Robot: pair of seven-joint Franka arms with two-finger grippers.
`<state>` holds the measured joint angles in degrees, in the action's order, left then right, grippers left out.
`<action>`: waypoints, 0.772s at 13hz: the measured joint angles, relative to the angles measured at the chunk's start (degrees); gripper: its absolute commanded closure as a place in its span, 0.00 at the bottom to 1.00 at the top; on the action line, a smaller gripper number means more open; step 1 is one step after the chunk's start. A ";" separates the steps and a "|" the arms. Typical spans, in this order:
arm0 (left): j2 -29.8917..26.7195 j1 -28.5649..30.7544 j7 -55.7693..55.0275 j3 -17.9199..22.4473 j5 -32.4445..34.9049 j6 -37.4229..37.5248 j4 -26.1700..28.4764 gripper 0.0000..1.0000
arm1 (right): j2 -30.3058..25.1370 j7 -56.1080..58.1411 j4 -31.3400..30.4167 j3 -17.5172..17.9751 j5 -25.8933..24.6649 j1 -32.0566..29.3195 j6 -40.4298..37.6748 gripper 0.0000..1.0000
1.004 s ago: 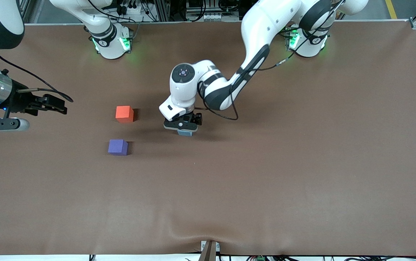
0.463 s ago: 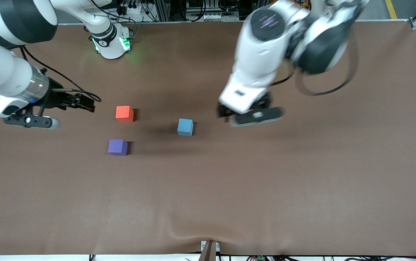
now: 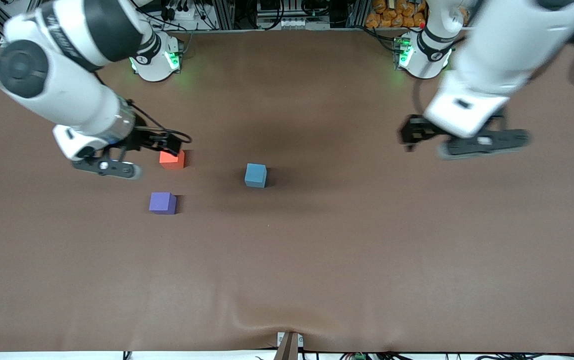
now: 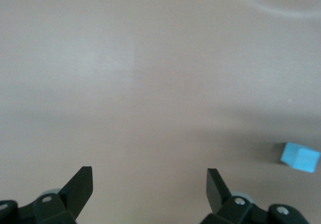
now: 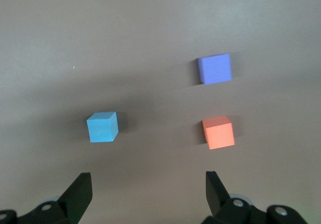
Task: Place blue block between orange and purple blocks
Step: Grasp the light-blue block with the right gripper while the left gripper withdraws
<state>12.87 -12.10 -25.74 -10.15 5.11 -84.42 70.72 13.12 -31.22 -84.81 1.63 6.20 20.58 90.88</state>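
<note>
The blue block (image 3: 256, 175) sits alone on the brown table, toward the left arm's end from the other two cubes. The orange block (image 3: 173, 160) lies farther from the front camera than the purple block (image 3: 163, 203), with a gap between them. My right gripper (image 3: 108, 167) is open and empty, in the air beside the orange block. Its wrist view shows the blue block (image 5: 103, 126), the purple block (image 5: 215, 68) and the orange block (image 5: 218, 132). My left gripper (image 3: 484, 142) is open and empty, high over bare table; its wrist view shows the blue block (image 4: 300, 156).
The brown table cover (image 3: 317, 260) has a wrinkle at its front edge. The arms' bases (image 3: 154, 57) stand along the table edge farthest from the front camera.
My left gripper let go of the blue block, rose and swung away toward its own end of the table. My right gripper moved in from the table's end to beside the orange block.
</note>
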 measured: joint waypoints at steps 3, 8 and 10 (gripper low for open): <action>-4.07 8.95 7.88 0.01 -2.54 0.08 4.70 0.00 | 4.14 -0.07 -0.22 0.01 0.05 3.80 3.04 0.00; -8.53 14.47 10.85 -0.02 -2.80 0.08 11.21 0.00 | 12.13 -0.50 -1.31 0.02 0.11 11.32 10.41 0.00; -10.16 14.95 10.91 -0.04 -2.81 -0.18 13.43 0.00 | 13.98 -0.63 -4.55 0.00 0.11 13.38 15.69 0.00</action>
<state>2.71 2.85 -14.83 -10.19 2.30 -84.60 84.15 27.10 -31.85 -89.35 1.63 6.32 33.95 106.57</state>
